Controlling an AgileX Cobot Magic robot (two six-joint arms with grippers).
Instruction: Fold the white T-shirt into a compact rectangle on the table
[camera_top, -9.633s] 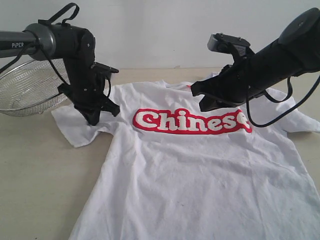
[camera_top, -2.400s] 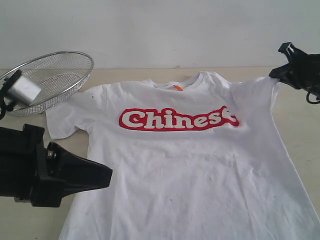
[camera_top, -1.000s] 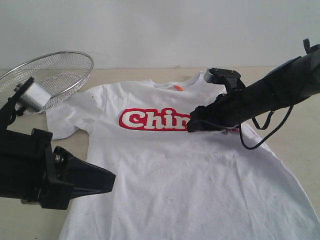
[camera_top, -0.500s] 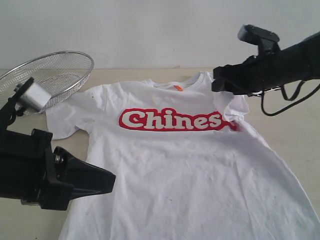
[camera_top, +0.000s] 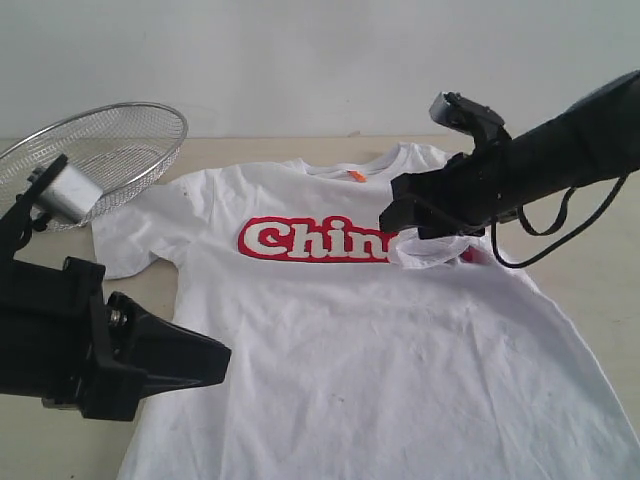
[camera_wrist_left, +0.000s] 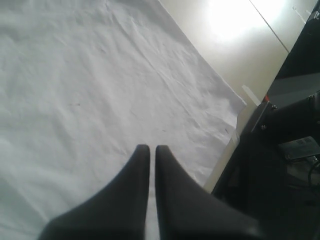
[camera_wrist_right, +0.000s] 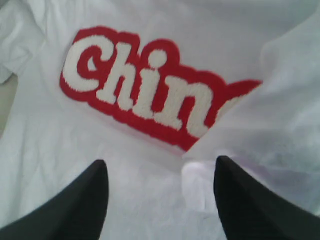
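The white T-shirt (camera_top: 350, 350) lies face up on the table (camera_top: 610, 290), with an orange tag at the neck. Its right sleeve (camera_top: 435, 250) is folded inward and covers the end of the red lettering (camera_top: 300, 240). My right gripper (camera_top: 400, 215) hovers just above that fold. In its wrist view it is open (camera_wrist_right: 160, 165), with the sleeve edge (camera_wrist_right: 280, 120) beside one finger and nothing held. My left gripper (camera_top: 225, 355) is shut and empty at the shirt's lower left side. Its wrist view shows the tips (camera_wrist_left: 149, 148) together over plain white cloth (camera_wrist_left: 90, 90).
A round wire-mesh basket (camera_top: 100, 150) stands at the back left, beside the left sleeve. Bare beige tabletop (camera_wrist_left: 235, 65) lies beyond the shirt's hem, and dark robot hardware (camera_wrist_left: 290, 140) sits past the table edge.
My right arm came down only slightly, staying near the right shoulder. The right sleeve now lies folded over the end of the lettering. The left arm has moved up and away from the left sleeve.
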